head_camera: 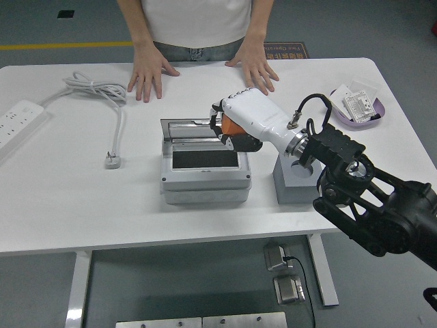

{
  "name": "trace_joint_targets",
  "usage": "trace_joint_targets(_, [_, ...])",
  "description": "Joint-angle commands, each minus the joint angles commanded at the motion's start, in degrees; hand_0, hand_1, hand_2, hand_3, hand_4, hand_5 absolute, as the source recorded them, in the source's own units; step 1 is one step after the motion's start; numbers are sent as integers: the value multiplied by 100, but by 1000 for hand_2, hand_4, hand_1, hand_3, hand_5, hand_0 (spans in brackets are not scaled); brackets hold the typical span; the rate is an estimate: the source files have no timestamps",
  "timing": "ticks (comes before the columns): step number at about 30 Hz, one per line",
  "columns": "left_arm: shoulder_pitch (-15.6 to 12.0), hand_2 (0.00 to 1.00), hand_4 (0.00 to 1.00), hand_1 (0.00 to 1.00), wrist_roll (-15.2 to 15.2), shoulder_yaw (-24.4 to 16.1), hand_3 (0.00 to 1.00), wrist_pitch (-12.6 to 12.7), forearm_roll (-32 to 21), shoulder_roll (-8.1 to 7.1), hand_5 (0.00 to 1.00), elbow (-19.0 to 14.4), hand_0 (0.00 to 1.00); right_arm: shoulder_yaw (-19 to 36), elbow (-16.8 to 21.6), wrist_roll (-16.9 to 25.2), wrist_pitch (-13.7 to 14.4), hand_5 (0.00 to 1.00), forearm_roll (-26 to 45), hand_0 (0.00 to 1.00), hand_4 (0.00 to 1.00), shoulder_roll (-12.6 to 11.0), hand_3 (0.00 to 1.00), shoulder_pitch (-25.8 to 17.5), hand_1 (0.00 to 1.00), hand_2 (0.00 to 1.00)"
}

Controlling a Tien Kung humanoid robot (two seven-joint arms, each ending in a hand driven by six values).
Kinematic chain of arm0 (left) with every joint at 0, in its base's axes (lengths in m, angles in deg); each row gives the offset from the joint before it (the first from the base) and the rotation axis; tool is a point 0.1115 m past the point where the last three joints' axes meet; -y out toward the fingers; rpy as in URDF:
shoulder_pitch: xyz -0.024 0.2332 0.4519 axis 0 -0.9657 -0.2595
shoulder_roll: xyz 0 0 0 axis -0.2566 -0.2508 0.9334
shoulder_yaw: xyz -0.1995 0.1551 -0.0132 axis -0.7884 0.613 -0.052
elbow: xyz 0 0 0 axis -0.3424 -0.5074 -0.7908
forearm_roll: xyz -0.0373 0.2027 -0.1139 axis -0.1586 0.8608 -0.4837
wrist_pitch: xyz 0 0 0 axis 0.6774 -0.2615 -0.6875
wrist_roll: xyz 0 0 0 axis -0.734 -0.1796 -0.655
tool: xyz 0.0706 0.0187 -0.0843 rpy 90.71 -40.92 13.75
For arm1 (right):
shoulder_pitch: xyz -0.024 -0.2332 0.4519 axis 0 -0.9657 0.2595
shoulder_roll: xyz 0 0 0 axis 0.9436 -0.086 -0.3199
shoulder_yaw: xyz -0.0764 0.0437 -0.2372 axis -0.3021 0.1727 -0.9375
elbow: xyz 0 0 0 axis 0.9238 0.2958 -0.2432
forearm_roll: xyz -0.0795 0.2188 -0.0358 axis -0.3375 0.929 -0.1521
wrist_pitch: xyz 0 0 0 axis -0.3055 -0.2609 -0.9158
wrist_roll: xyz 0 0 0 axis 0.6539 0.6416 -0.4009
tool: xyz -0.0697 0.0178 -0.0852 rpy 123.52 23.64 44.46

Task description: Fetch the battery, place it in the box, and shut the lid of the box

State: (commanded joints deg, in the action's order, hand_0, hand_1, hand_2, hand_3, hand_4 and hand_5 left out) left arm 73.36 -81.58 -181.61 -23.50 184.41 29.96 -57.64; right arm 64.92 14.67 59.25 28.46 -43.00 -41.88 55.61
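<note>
My right hand (229, 131) is shut on an orange battery (234, 128), of which only a small orange patch shows between the fingers. It hangs over the back right part of the grey box (205, 179). The box stands mid-table with its lid (188, 127) raised at the back and its dark inside (203, 160) exposed. My right arm (355, 198) reaches in from the lower right. My left arm is out of view.
A grey block with a round hollow (295, 181) stands right of the box, under my wrist. A person's two hands (145, 74) rest flat on the far table edge. A white power strip (17, 121) and cable (116, 116) lie left; a purple dish (360, 109) holds small items far right.
</note>
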Motion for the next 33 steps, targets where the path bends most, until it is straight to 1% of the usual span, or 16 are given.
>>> trace_joint_targets(6, [11,717,883,662,-3,1,838,-5,22,-18,653,0,641,-280,-284,-11,-19,2,-58,73,70,171,278,241,228,275])
trace_joint_targets(12, [29,717,883,662,-7,-3,838,-8,46,-34,652,0,641,-266,-650,-6,2,2,-42,73,66,372,277,420,227,275])
trace_joint_targets(17, [46,717,883,662,-5,4,838,-9,52,-40,652,0,641,-277,-845,7,38,2,-26,73,66,475,277,476,227,275])
trace_joint_targets(26, [37,717,884,662,-18,-25,838,-14,79,-33,653,0,641,-312,-943,-5,40,2,-43,73,64,530,277,471,226,274])
trace_joint_targets(33, [35,717,884,663,-18,-26,837,-13,70,-27,652,0,641,-311,-907,-13,20,2,-33,73,64,463,276,515,226,272])
